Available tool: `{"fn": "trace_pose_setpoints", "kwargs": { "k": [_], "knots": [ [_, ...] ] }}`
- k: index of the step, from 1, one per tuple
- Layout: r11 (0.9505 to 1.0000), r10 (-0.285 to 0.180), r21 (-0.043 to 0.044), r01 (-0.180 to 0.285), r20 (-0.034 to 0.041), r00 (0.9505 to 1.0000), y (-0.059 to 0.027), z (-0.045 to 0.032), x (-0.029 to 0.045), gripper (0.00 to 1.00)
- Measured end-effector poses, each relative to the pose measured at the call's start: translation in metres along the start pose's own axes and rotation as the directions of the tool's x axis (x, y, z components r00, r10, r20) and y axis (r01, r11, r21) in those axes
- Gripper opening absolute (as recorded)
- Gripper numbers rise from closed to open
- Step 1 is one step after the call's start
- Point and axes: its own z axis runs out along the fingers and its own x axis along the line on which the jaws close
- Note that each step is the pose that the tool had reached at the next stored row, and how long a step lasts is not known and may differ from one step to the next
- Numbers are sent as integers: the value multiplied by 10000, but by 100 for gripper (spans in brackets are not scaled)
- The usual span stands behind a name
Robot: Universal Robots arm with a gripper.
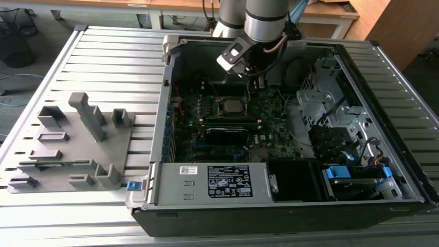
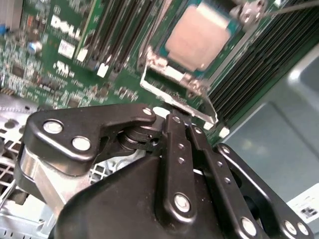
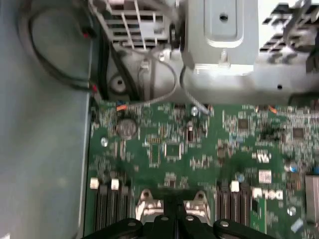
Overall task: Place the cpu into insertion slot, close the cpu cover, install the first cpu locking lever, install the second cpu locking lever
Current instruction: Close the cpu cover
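Open PC case (image 1: 159,128): cpu (image 2: 199,37) in insertion slot (image 1: 219,107) just ahead of closed-up end effector (image 2: 183,118).

Cpu (image 2: 199,37): 1 corner off-edge, second wrist view

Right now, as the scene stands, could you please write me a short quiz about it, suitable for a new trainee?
1. True or false: the cpu sits on the circuit board, not in the tool.
2. In the exterior view, where does the grey fixture stand relative to the computer case? A) on the exterior view's left of it; B) on the exterior view's right of it; C) inside it.
3. Fill in: the circuit board is ___ in colour.

Key: 1 true; 2 A; 3 green.
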Motion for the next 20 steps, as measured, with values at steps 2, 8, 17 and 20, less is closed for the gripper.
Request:
{"fn": "trace_pose_setpoints", "kwargs": {
  "k": [2,8,17,20],
  "knots": [
    [10000,0,-17,0,0,10000,-68,1,0,11],
    [10000,-1,-22,1,0,10000,-116,2,1,11],
    [10000,1,25,-1,0,10000,-117,3,0,11],
    [10000,0,30,0,-1,10000,-117,4,1,11]
  ]
}}
